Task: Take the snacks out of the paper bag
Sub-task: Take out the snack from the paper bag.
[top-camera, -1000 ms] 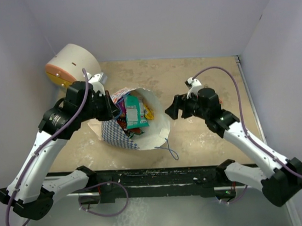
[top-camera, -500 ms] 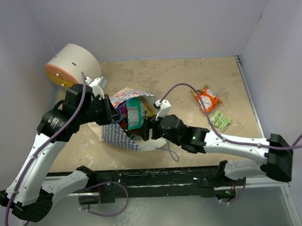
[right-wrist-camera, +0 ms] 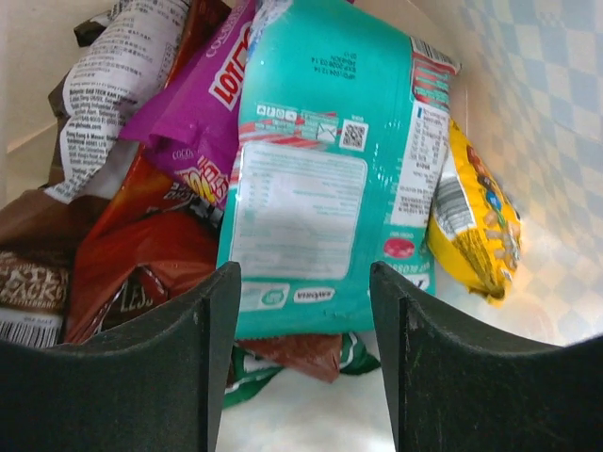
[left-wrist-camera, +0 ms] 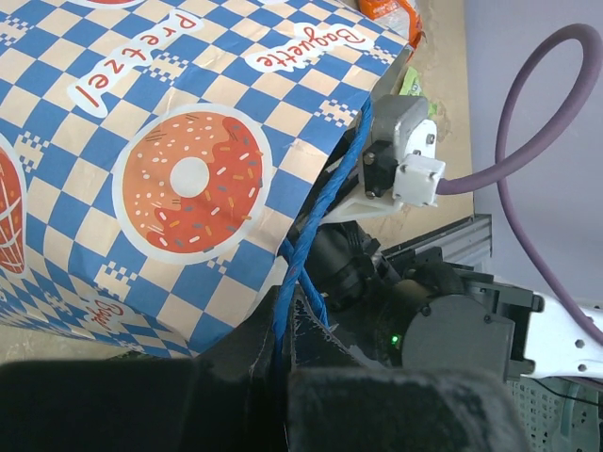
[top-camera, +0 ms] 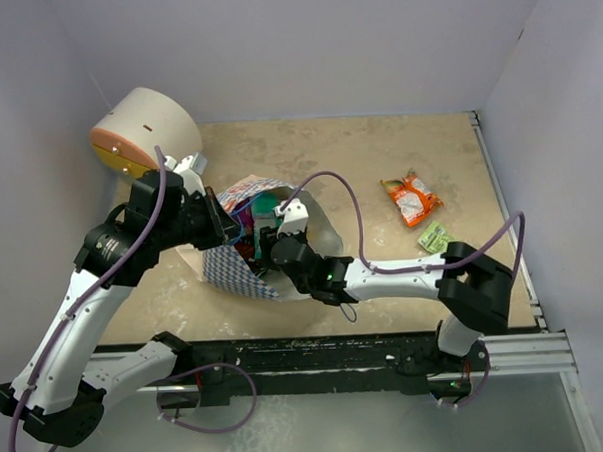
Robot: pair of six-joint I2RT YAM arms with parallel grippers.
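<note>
Robot lab cell, plain pale lilac walls (top-camera: 304,46)

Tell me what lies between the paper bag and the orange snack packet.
The top view shows only bare table there; nothing lies between the paper bag and the orange packet. The right arm's purple cable arches above that stretch.

walls (top-camera: 324,45): plain pale lilac, three sides | tabletop (top-camera: 378,153): mottled beige | light: soft, even
</note>
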